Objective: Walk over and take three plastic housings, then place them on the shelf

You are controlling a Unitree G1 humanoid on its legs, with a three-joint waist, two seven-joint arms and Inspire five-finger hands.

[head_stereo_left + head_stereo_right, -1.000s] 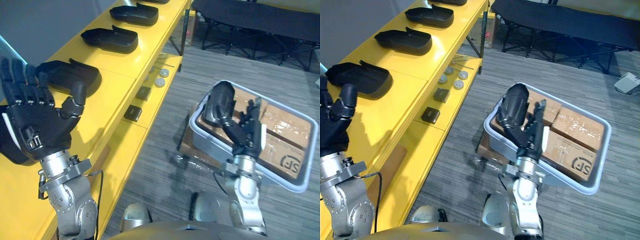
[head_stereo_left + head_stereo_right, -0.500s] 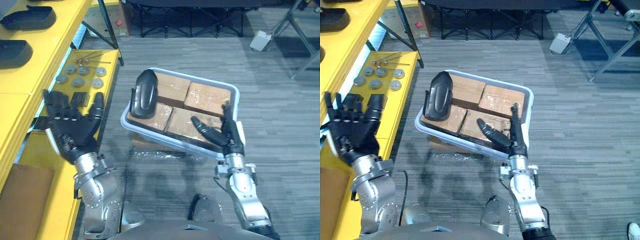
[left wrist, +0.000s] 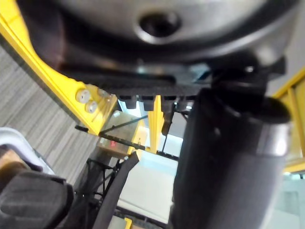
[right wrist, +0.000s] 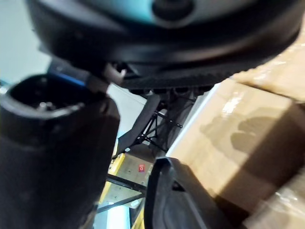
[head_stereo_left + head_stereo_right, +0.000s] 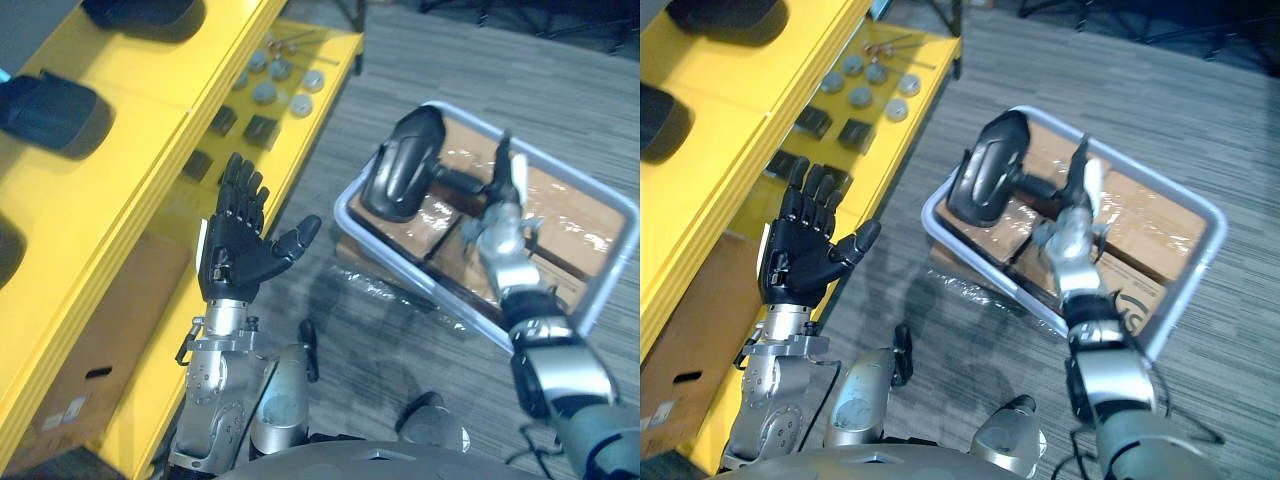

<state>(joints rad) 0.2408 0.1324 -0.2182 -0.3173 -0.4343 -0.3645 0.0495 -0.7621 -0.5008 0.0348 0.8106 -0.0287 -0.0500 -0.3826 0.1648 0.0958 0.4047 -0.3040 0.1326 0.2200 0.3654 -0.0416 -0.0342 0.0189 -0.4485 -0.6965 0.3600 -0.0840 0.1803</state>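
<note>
The left hand [image 5: 238,255] was held up beside the yellow shelf [image 5: 120,190], palm toward the head camera, fingers straight and spread and the thumb angled out to the side; it held nothing. The right hand [image 5: 497,215] reached over a grey tray [image 5: 340,208] on the striped grey floor [image 5: 400,60]. Its fingers [image 5: 505,152] were straight and pointed away from the robot, and its thumb [image 5: 458,181] stretched sideways toward a black plastic housing [image 5: 400,178]; the hand gripped nothing. Whether the thumb tip touched that housing could not be told from the head views; in the right wrist view the housing lay just past the thumb with a gap showing.

That housing stood tilted in the corner of the tray nearest the shelf, leaning on film-wrapped cardboard boxes [image 5: 575,215] packed inside the tray. A second housing [image 5: 55,112] and a third housing [image 5: 145,15] sat on the top board of the shelf, well apart from each other.

On the lower board of the shelf lay a cluster of round metal discs [image 5: 265,92] and, nearer the robot, some small dark blocks [image 5: 262,130]. A brown carton [image 5: 90,350] sat on the lower board of the shelf, near the left arm
</note>
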